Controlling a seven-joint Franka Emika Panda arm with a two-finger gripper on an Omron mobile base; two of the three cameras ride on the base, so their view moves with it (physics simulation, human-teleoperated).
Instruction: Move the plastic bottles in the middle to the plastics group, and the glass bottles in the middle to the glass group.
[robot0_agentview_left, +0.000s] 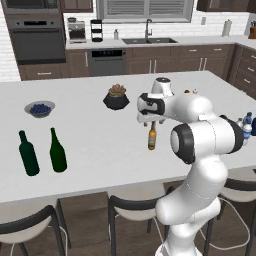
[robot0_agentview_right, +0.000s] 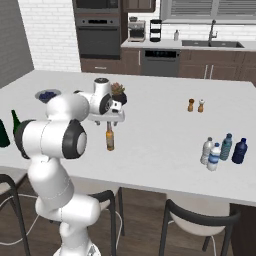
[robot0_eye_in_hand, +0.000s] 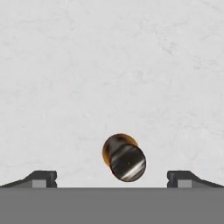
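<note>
The amber glass bottle (robot0_agentview_left: 152, 137) (robot0_agentview_right: 110, 139) stands upright in the middle of the white island. My gripper (robot0_agentview_left: 151, 121) (robot0_agentview_right: 109, 121) hangs open right above its neck, pointing down. In the hand view the bottle's dark cap (robot0_eye_in_hand: 124, 157) sits between the widely parted fingertips (robot0_eye_in_hand: 41, 178), untouched. Two tall green bottles (robot0_agentview_left: 28, 154) (robot0_agentview_left: 57, 151), the glass group, stand at the left. At the right stand the greyish plastic bottle (robot0_agentview_right: 206, 151) and the blue-label one (robot0_agentview_right: 214, 156), next to the blue-tinted bottle (robot0_agentview_right: 226, 147) and the dark blue bottle (robot0_agentview_right: 240, 151).
A potted plant (robot0_agentview_left: 116, 98) (robot0_agentview_right: 118, 92) stands just beyond the gripper. A bowl of blue fruit (robot0_agentview_left: 40, 108) (robot0_agentview_right: 47, 94) lies at the far left. Two small shakers (robot0_agentview_right: 190, 105) stand toward the back right. Stools line the island's near edge.
</note>
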